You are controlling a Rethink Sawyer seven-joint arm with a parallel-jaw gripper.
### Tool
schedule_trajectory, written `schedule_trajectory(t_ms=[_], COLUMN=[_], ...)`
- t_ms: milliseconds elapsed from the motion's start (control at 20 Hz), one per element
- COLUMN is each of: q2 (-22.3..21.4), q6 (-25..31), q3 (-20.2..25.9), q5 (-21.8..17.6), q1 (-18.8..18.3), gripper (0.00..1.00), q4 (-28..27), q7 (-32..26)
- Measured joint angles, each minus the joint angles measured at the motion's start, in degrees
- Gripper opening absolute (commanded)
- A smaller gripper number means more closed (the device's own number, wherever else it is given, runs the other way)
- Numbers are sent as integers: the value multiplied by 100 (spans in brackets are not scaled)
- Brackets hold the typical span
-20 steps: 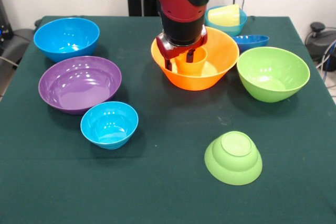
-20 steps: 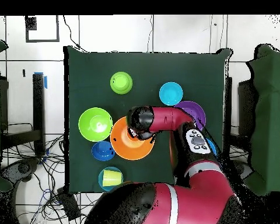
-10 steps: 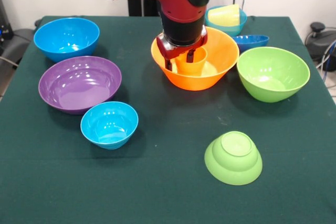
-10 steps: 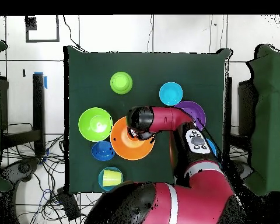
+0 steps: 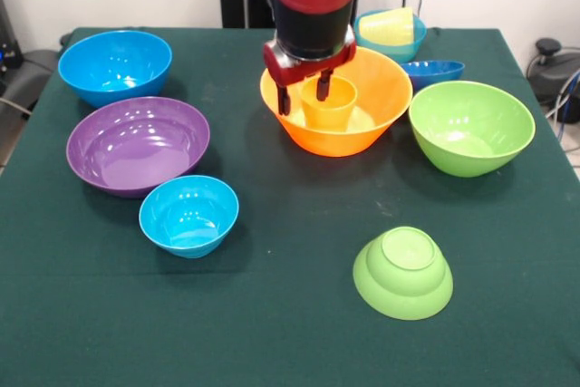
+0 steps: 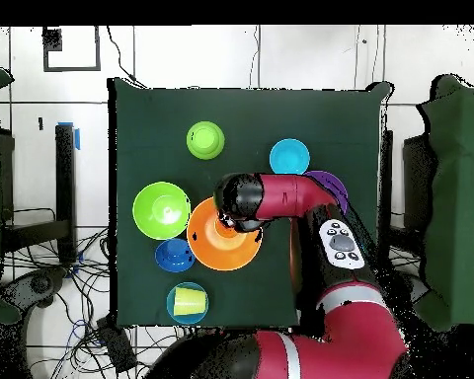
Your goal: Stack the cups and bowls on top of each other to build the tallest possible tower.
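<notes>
front view: the gripper (image 5: 303, 97) hangs at upper centre over the large orange bowl (image 5: 376, 97), its two dark fingers (image 5: 284, 100) spread apart and gripping nothing; one finger is outside the orange cup (image 5: 330, 104), the other at the cup's rim. the orange cup stands upright inside the orange bowl. behind that bowl, at the top of the frame, the pale yellow cup (image 5: 388, 25) lies on its side in a light blue bowl (image 5: 408, 47). a shallow dark blue bowl (image 5: 433, 71) sits just right of the orange bowl, and the large lime green bowl (image 5: 471, 126) is at right. at upper left is the large blue bowl (image 5: 115, 65), below it the purple bowl (image 5: 137, 143), then a second small light blue bowl (image 5: 188, 215). a small lime green bowl (image 5: 402, 272) lies upside down at lower right. all rest on the green tablecloth (image 5: 272, 314).

overhead view: the arm (image 6: 290, 195) covers the gripper, above the orange bowl (image 6: 219, 242) at centre. the yellow cup (image 6: 188, 301) is at lower left, the upturned green bowl (image 6: 205, 140) at upper left.
</notes>
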Motion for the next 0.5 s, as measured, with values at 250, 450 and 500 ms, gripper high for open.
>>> schedule_trajectory(t_ms=[250,450,500], q2=[-277,-441,-470], q6=[285,459,496], q3=[3,7,7], q5=[-5,-5,-5], q1=[-10,-28,-31], gripper=[100,100,100], q4=[3,5,5], q7=[0,0,0])
